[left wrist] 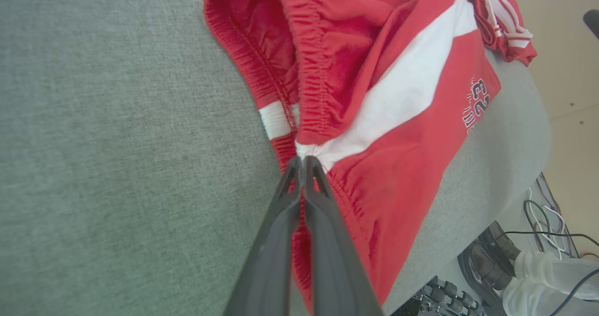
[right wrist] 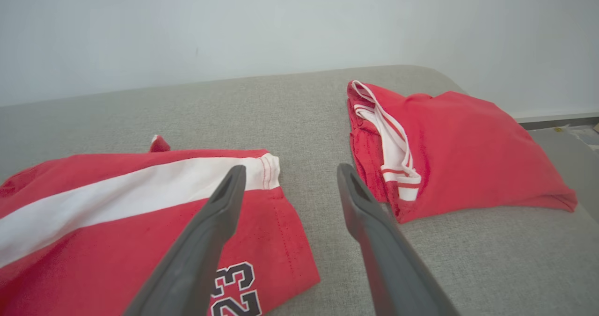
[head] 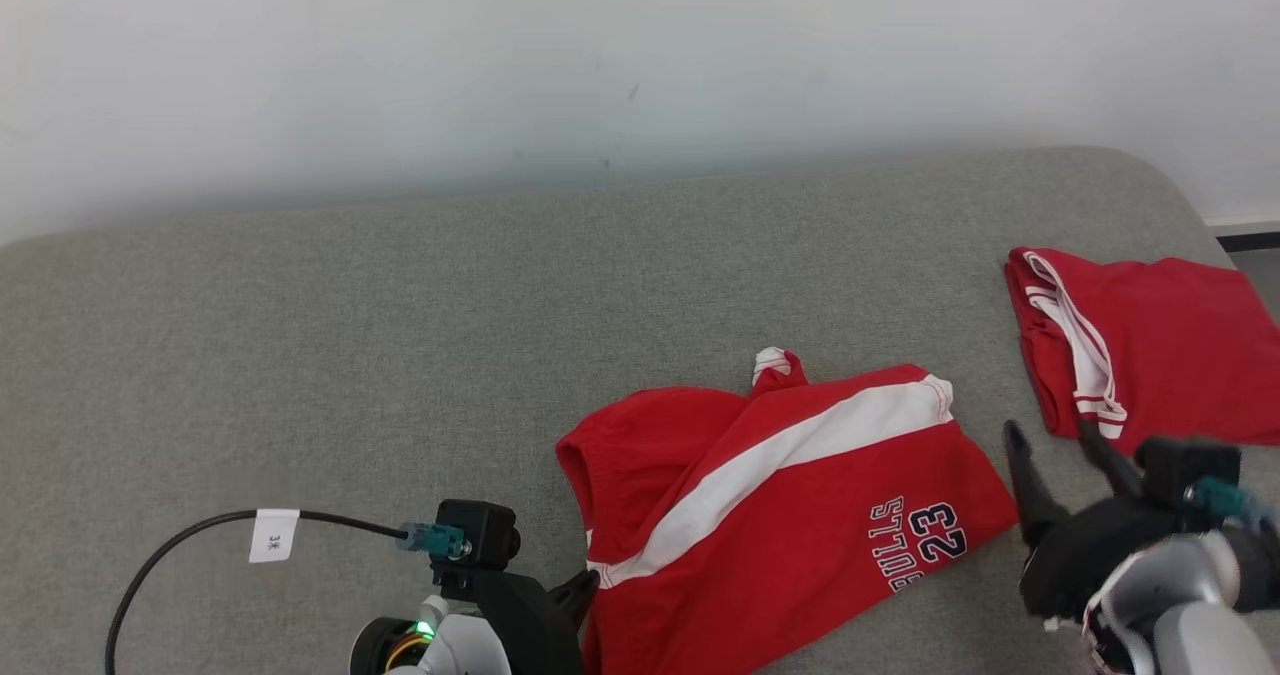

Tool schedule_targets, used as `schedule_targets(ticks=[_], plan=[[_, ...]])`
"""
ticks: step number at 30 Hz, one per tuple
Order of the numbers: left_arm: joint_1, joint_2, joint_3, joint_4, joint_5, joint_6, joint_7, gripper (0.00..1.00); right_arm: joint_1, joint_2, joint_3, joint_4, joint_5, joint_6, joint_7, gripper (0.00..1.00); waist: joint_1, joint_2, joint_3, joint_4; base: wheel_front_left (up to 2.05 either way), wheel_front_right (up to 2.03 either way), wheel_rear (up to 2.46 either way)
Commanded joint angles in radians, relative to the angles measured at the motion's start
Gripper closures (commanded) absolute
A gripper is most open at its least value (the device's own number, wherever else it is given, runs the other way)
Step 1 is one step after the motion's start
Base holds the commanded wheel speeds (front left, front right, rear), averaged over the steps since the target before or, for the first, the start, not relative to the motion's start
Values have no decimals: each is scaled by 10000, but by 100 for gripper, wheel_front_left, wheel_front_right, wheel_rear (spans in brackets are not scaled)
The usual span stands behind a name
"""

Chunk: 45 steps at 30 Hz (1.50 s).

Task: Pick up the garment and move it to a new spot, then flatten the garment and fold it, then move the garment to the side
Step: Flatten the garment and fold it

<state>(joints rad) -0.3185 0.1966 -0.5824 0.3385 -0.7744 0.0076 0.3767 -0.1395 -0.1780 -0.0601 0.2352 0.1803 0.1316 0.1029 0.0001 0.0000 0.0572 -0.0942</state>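
Note:
The garment (head: 800, 515) is a pair of red shorts with a white stripe and the number 23, lying crumpled on the grey cushion (head: 350, 355). My left gripper (head: 590, 585) is at its left edge. In the left wrist view that left gripper (left wrist: 303, 164) is shut on the garment (left wrist: 398, 96), pinching the elastic waistband where the white stripe meets it. My right gripper (head: 1052, 445) hovers open just past the garment's right hem. In the right wrist view the right gripper (right wrist: 291, 171) has the garment's right end and bare cushion in view between its fingers, with the rest of the garment (right wrist: 117, 203) to its left.
A second red garment (head: 1150, 345), folded, with white trim, lies at the cushion's right end (right wrist: 458, 157). A black cable with a white tag (head: 275, 533) runs from my left wrist. A pale wall backs the cushion. A person's shoe (left wrist: 491, 255) and loose cables (left wrist: 547, 213) are on the floor beyond the front edge.

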Motion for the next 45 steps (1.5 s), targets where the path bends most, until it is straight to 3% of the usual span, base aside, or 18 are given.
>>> schedule_targets(ticks=[1, 8, 11, 15, 18, 23, 26, 28, 31, 45], plan=[[168, 27, -48, -168, 122, -41, -56, 100, -447, 36, -328, 23, 52, -23, 624, 0, -1, 0, 184, 172, 0, 0, 0], [154, -43, -134, -609, 154, 73, -51, 100, -1986, -195, -825, 854, -223, -12, 3280, 0, -1, 0, 773, 584, 0, 0, 0], [-16, -75, -178, -708, 190, 32, -24, 100, -2526, -385, -653, 1408, -366, -12, 3848, 0, -1, 0, 1042, 727, 0, 0, 0], [-185, -48, -219, -807, 222, -8, -11, 100, -3034, -628, -364, 2267, -432, -12, 4002, 3, -1, 0, 1336, 852, 0, 0, 0], [-264, -12, -219, -847, 226, 12, -17, 100, -3382, -660, -195, 2822, -467, -12, 4035, 21, -1, 0, 1484, 879, 0, 0, 0], [-350, 10, -218, -908, 236, 69, -56, 100, -3883, -633, 111, 3458, -423, -12, 3541, 14, -1, 0, 1666, 877, 0, 0, 0], [-376, -42, -247, -951, 150, 22, -35, 100, -4034, -681, 308, 3597, -247, -12, 3547, 25, -1, 0, 1678, 890, 0, 0, 0], [-376, -51, -274, -951, 121, -6, -4, 100, -4076, -751, 551, 3696, -170, -12, 3644, 51, -1, 0, 1662, 906, 0, 0, 0], [-374, -54, -288, -938, 101, -33, -20, 100, -4125, -904, 924, 3661, -166, -12, 3609, 60, -1, 0, 1628, 927, 0, 0, 0], [-250, -90, -411, -872, -5, -36, -52, 100, -4068, -1221, 1602, 3722, -141, -12, 3698, 58, -1, 0, 1512, 1060, 0, 0, 0]])
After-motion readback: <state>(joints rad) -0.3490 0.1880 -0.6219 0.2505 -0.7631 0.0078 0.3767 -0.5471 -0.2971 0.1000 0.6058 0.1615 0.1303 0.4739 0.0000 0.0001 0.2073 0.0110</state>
